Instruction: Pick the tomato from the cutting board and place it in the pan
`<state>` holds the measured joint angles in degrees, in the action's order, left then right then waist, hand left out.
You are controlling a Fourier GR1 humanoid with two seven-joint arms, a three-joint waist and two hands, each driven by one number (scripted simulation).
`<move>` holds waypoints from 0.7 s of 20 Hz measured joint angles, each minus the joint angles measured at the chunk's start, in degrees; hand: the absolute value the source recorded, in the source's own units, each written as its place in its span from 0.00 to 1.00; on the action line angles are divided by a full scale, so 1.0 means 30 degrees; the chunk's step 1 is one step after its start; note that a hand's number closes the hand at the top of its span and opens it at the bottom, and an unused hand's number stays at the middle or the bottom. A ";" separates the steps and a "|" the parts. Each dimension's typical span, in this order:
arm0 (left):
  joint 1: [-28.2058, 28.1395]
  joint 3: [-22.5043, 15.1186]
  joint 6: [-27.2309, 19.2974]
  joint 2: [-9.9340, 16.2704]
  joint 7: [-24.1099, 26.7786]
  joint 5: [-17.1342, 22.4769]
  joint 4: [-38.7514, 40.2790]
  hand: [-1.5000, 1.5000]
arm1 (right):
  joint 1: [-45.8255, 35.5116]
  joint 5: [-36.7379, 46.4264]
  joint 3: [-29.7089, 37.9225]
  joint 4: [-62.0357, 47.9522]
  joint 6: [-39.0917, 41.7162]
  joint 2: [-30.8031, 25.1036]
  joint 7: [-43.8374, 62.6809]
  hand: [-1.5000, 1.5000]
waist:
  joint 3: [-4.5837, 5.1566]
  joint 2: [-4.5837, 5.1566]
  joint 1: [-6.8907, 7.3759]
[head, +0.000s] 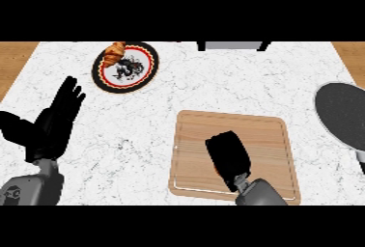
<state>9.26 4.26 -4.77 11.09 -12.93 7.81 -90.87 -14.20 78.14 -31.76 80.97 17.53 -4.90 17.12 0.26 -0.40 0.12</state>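
A wooden cutting board (267,140) lies right of the counter's middle. My right hand (228,157) is low over the board's left half, its fingers curled downward. The tomato is wholly hidden under it. The pan (343,116), dark grey with a pale rim, sits at the right edge of the view, partly cut off, well to the right of the board. At the far left my left hand (53,120) rests open, fingers pointing up.
A black-rimmed patterned plate (135,72) stands at the back left with a croissant (113,54) on its upper rim. The pan's handle (362,161) runs down the right edge. White marble counter (128,144) spreads between the left hand and the board.
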 measured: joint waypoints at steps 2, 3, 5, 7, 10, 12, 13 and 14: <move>0.0198 0.0163 0.0119 0.0161 -0.0162 -0.0045 0.0014 0.50 | -0.0188 0.0073 0.0269 -0.0469 -0.0523 0.0054 -0.0520 1.00 | 0.0032 -0.0034 -0.0002; 0.0169 0.0085 0.0084 0.0039 -0.0281 -0.0075 -0.0174 0.50 | -0.0150 0.0063 0.0380 -0.0529 -0.0762 0.0099 -0.0752 1.00 | 0.0044 -0.0053 -0.0005; 0.0078 0.0050 0.0167 -0.0113 -0.0059 -0.0195 0.0063 0.50 | -0.0343 0.0089 0.0620 -0.0638 -0.0697 0.0312 -0.1018 1.00 | 0.0040 -0.0044 -0.0016; 0.0082 0.0201 0.0280 0.0009 -0.0393 -0.0138 -0.0165 0.50 | 0.0302 0.0225 0.0495 0.0129 -0.0734 0.0225 -0.1101 1.00 | 0.0033 -0.0022 -0.0044; 0.0081 0.0112 0.0163 -0.0235 -0.0383 -0.0291 -0.0227 0.50 | 0.0719 0.0257 0.0949 0.0674 -0.1387 0.0036 -0.1261 1.00 | -0.0004 0.0021 -0.0061; 0.0107 0.0206 0.0225 -0.0191 -0.0277 -0.0271 -0.0110 0.50 | 0.0616 -0.0247 0.2113 0.0913 -0.1127 0.0323 -0.0571 1.00 | -0.0029 0.0062 -0.0093; 0.0082 0.0331 0.0290 -0.0124 -0.0230 -0.0182 -0.0079 0.50 | 0.0679 -0.0657 0.2941 0.1044 -0.1038 0.0330 -0.0251 1.00 | -0.0041 0.0077 -0.0133; 0.0073 0.0390 0.0337 -0.0076 -0.0300 -0.0099 -0.0161 0.50 | 0.0636 -0.1105 0.3866 0.1098 -0.0783 0.0385 0.0185 1.00 | -0.0052 0.0086 -0.0159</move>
<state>9.48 5.43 -3.76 10.86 -13.83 7.51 -91.36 -12.30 74.83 -20.16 84.27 15.18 -3.74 17.68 0.11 -0.14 -0.35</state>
